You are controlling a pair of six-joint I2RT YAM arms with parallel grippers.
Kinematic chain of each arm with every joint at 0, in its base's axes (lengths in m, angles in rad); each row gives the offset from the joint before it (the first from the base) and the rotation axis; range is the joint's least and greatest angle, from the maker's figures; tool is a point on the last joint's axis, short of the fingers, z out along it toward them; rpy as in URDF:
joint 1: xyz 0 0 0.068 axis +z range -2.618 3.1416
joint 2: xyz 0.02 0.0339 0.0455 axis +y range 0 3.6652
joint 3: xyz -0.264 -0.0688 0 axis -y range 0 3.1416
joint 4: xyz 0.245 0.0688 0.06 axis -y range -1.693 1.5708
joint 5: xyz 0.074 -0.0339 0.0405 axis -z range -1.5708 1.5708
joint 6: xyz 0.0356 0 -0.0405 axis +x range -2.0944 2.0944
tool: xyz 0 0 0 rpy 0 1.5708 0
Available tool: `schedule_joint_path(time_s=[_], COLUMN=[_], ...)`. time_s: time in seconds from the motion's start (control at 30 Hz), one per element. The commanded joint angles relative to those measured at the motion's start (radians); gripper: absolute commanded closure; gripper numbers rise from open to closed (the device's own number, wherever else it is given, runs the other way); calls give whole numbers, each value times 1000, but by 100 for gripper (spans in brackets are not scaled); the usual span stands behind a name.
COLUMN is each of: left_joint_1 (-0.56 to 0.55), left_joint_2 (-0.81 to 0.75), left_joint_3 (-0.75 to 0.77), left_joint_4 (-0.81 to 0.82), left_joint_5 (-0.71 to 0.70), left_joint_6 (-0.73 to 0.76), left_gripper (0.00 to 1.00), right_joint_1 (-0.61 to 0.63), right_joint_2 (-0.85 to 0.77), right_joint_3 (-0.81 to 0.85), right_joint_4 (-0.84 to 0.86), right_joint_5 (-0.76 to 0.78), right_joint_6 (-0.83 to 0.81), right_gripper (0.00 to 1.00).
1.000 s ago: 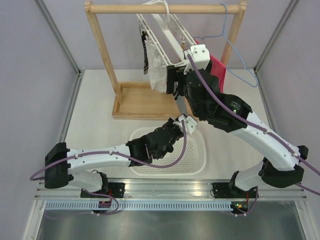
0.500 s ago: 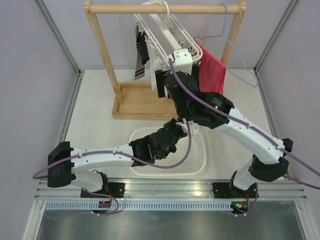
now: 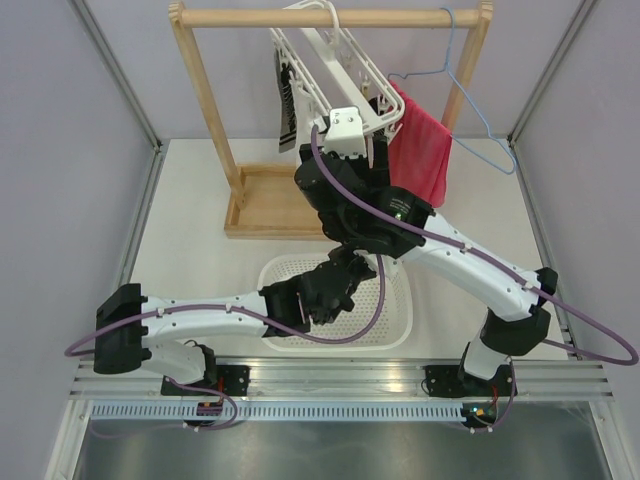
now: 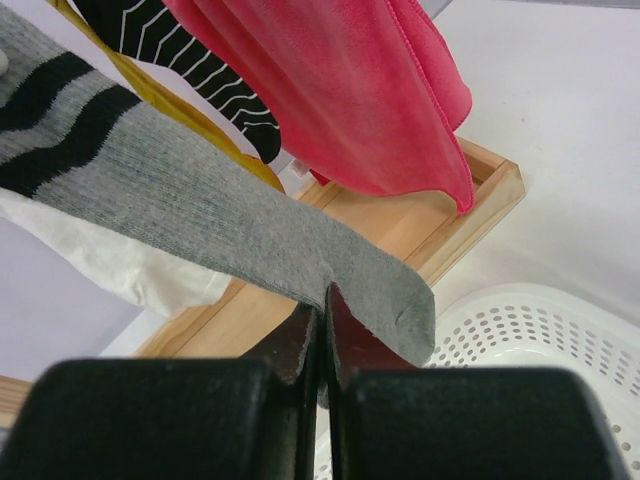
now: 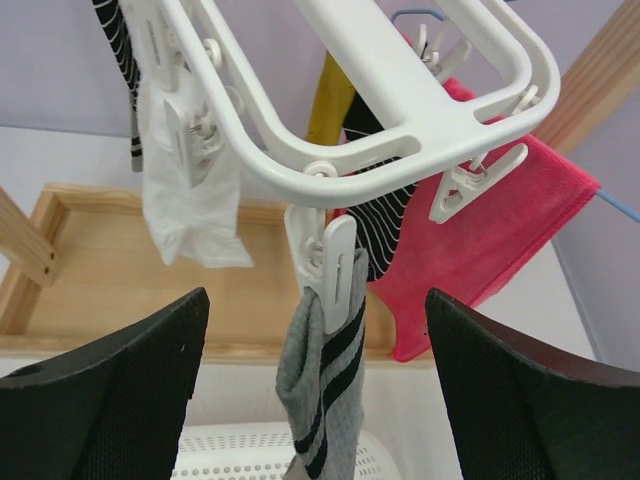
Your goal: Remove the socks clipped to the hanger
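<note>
The white hanger (image 5: 400, 110) (image 3: 325, 60) hangs from the wooden rail. One of its clips (image 5: 325, 255) holds the cuff of a grey sock (image 5: 325, 390) with dark stripes. My right gripper (image 5: 315, 300) is open, a finger on each side of that clip and not touching it. My left gripper (image 4: 327, 300) (image 3: 350, 262) is shut on the toe end of the grey sock (image 4: 200, 200), stretching it downward. A white sock (image 5: 190, 200), a black-and-white striped sock (image 5: 385, 235) (image 3: 287, 100) and a mustard yellow sock (image 5: 330, 100) also hang from the hanger.
A red towel (image 3: 420, 150) hangs behind the hanger, draped over a blue wire hanger (image 3: 470, 90). The wooden rack (image 3: 205, 90) stands on a wooden tray base (image 3: 280, 200). A white perforated basket (image 3: 395, 310) lies under the arms.
My right arm has swung left at the hanger's near end, its open fingers now around the grey sock's clip. The hanger and socks have swayed. The left gripper stays shut on the sock.
</note>
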Motion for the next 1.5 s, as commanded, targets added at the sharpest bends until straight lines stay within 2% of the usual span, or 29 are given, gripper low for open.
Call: schedule_joint_path(time_s=[0.0,0.43,0.6,0.73,0.77,0.93,1.03,1.1,1.13,1.23,1.47], left_joint_1=[-25,-73,-85,-91,-93,-93,-96,-97,-97,-100,-105], left_joint_2=[-7,15,10,10,9,9,9,9,7,7,6], left_joint_3=[11,12,11,11,11,11,9,8,8,8,5], left_joint_4=[39,73,76,76,76,78,78,76,78,76,76], left_joint_5=[-23,-56,-66,-68,-68,-69,-71,-72,-74,-72,-85], left_joint_6=[53,89,94,96,96,94,94,93,94,94,94], left_gripper=[98,98,98,98,98,98,98,98,98,98,98], right_joint_1=[3,5,5,5,6,9,11,11,11,11,11], right_joint_2=[21,90,74,64,65,70,70,65,62,50,-1], right_joint_3=[32,61,4,-23,-23,-25,-29,-34,-39,-59,-120], right_joint_4=[-42,16,153,248,263,279,293,305,309,332,397], right_joint_5=[116,284,335,344,347,366,378,384,395,406,400], right_joint_6=[-12,-103,-205,-273,-273,-317,-334,-350,-354,-368,-409], right_gripper=[8,8,9,19,27,47,54,66,79,99,99])
